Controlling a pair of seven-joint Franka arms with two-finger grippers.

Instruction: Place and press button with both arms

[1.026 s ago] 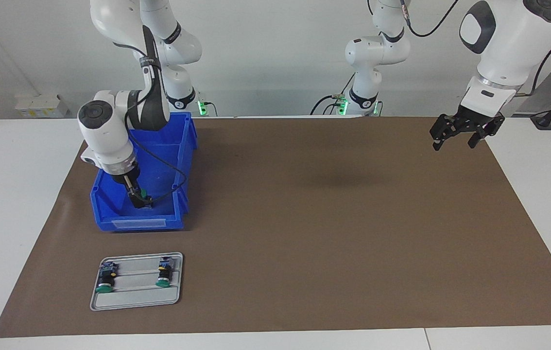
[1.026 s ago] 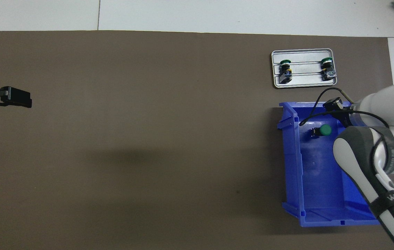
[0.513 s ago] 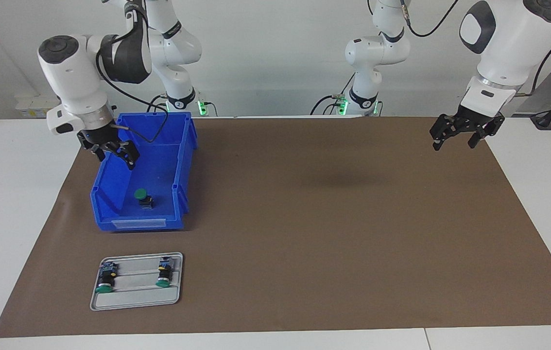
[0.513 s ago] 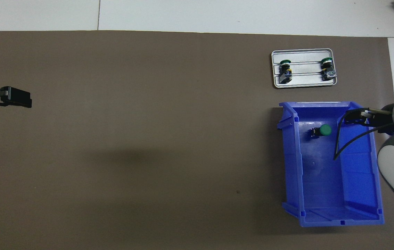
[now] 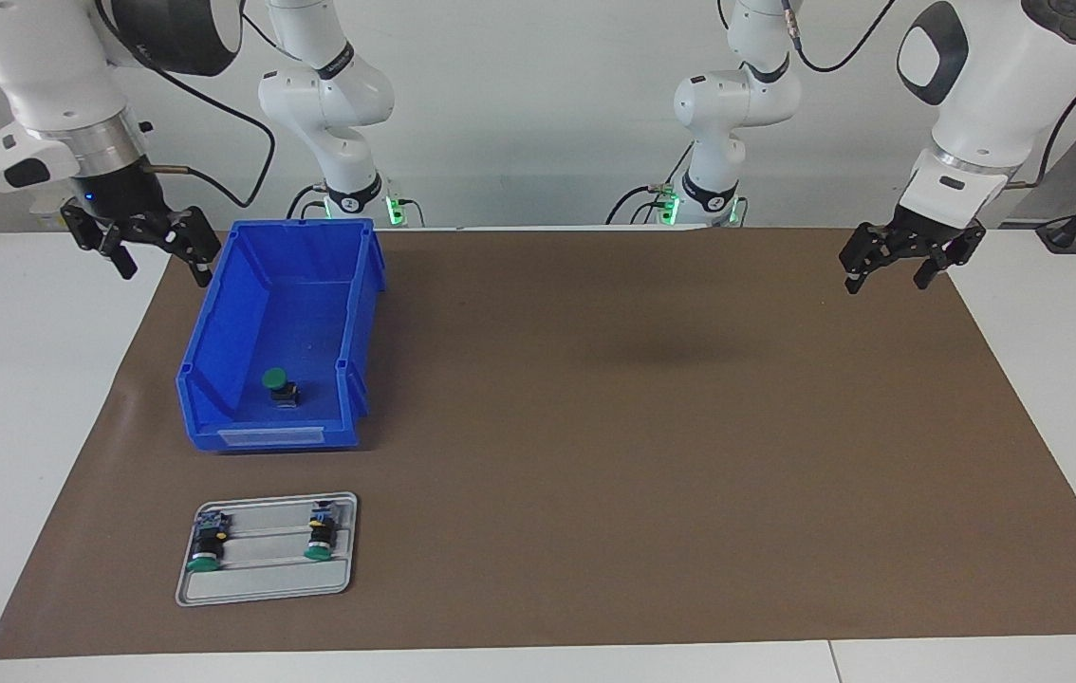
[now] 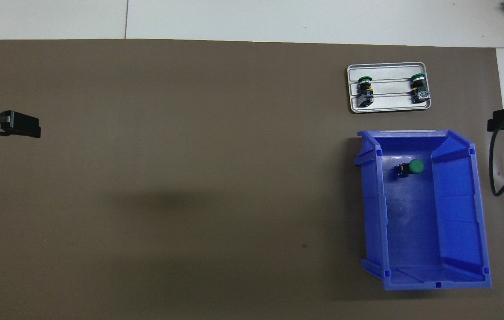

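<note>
The button (image 5: 278,384) stands in the blue bin (image 5: 215,346) near the mat's right-arm edge. The right gripper (image 5: 161,251) hangs spread and empty over that edge. The left gripper (image 5: 891,266), also spread, waits above the mat's left-arm edge.

No legible text, brand, number or sign in either view. The pale label strip (image 5: 270,436) on the front wall of the blue bin (image 5: 215,332) shows no characters that can be made out. The right arm's upper link (image 5: 334,64) carries a dark band with small pale lettering, too small to read. Blue marks on the button bases in the grey tray (image 5: 263,588) are not readable as characters.
</note>
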